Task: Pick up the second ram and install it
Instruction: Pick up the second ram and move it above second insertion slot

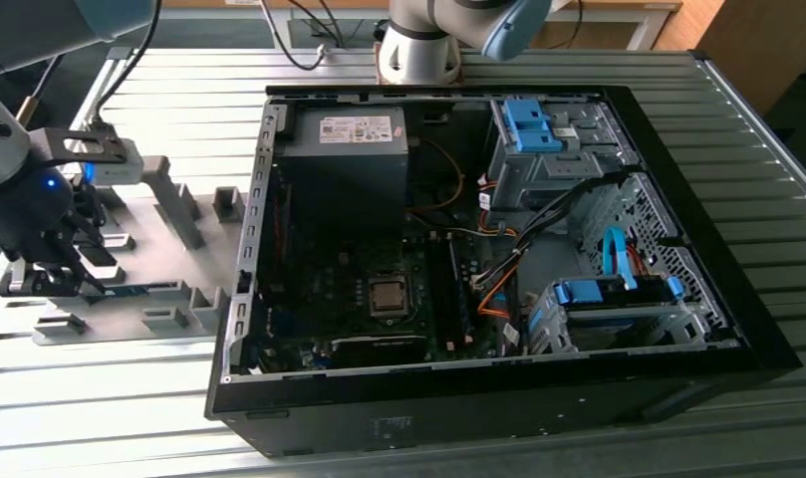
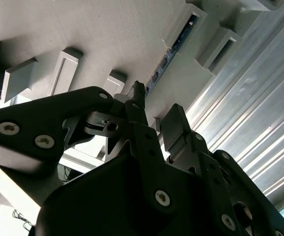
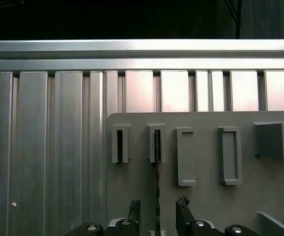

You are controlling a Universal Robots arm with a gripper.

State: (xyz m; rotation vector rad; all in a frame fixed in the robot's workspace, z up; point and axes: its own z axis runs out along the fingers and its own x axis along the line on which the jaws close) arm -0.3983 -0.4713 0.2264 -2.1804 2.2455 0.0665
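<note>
Standing on its thin edge, the second ram (image 3: 157,187) shows in the first wrist view as a dark, narrow line, one end seated in the slot of a small grey block (image 3: 156,143) on the fixture plate (image 3: 127,182). The plate is a flat, matte grey slab with a rounded corner, studded with hollow rectangular blocks of the same dull grey. The claw (image 3: 157,205) is released: its two black fingers (image 3: 134,210) sit on either side of the stick, with a gap showing on each side.

In the second wrist view the stick (image 2: 171,49) runs across the plate between blocks, its edge flecked blue and green, just beyond the angular, screw-studded claw (image 2: 154,110). In the exterior view the claw (image 1: 71,279) hangs over the part of the plate (image 1: 156,264) farthest from the computer case (image 1: 509,413), close above the long, flat stick (image 1: 127,291).

The plate lies on a bench (image 1: 111,398) of ribbed, shiny aluminium slats. The case, black and open-sided with its circuit board exposed, stands just beside the plate on the exterior view's right.
</note>
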